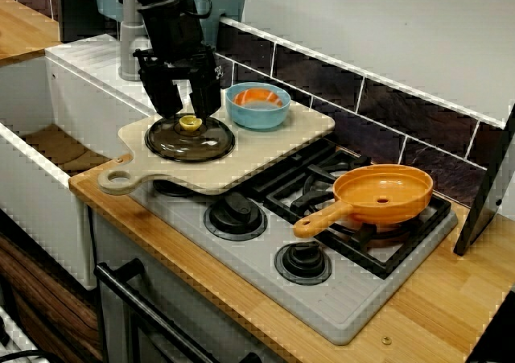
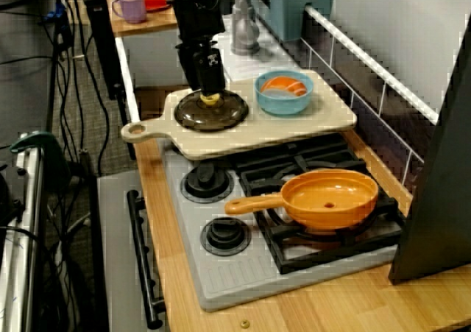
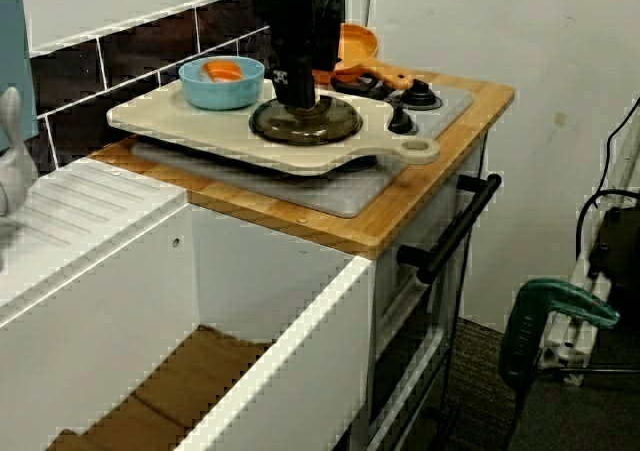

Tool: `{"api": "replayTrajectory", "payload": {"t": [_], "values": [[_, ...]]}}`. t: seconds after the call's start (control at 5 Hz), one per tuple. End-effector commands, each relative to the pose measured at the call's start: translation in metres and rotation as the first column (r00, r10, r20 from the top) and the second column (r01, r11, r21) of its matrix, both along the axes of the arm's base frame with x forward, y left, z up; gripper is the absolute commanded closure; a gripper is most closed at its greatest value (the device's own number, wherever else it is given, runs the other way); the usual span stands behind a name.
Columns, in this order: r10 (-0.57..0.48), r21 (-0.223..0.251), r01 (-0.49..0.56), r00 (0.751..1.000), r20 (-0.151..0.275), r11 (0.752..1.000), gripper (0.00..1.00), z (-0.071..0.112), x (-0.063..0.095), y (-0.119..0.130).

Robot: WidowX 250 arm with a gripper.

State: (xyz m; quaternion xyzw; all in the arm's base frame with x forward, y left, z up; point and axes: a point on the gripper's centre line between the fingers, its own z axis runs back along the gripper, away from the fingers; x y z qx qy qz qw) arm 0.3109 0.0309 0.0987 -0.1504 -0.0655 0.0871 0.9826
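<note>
Claw: open and pointing down at a tilt. Its two fingers stand either side of the yellow knob. In the view from the stove front a gap shows on each side, and we see no pinch on the knob.

Lid: dark smoked glass, round, lying flat and knob-up on the pale cutting board, towards the board's handle end. A blue bowl with something orange inside stands just beside it on the same board, not touching.

Handling, our judgement: the lid is glass, so stiff, fairly heavy for its size and breakable. The rim is smooth and sits low against the board, which gives poor purchase. We rate the knob the only sensible hold. It is small and centred, so the lid should hang level from it, though it may swivel.

Surface: the board lies across one end of a grey stove set in a wooden counter. An orange pan sits on the far burner grate, well apart from the lid.

Room: a dark tiled wall runs behind, and a white sink adjoins the counter.
</note>
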Motion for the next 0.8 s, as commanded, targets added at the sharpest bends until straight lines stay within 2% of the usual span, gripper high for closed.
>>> {"api": "replayTrajectory", "payload": {"t": [0.0, 0.2, 0.4, 0.6], "values": [[-0.01, 0.021, 0.009, 0.996, 0.093, 1.0, 0.0, 0.027, 0.024, -0.013], [-0.079, 0.087, 0.069, 0.99, 0.12, 0.994, 0.0, 0.029, 0.04, -0.02], [-0.239, 0.147, 0.219, 0.96, 0.142, 0.965, 0.0, 0.028, 0.058, -0.02], [-0.298, 0.155, 0.276, 0.944, 0.141, 0.949, 0.0, 0.026, 0.067, -0.022]]}}
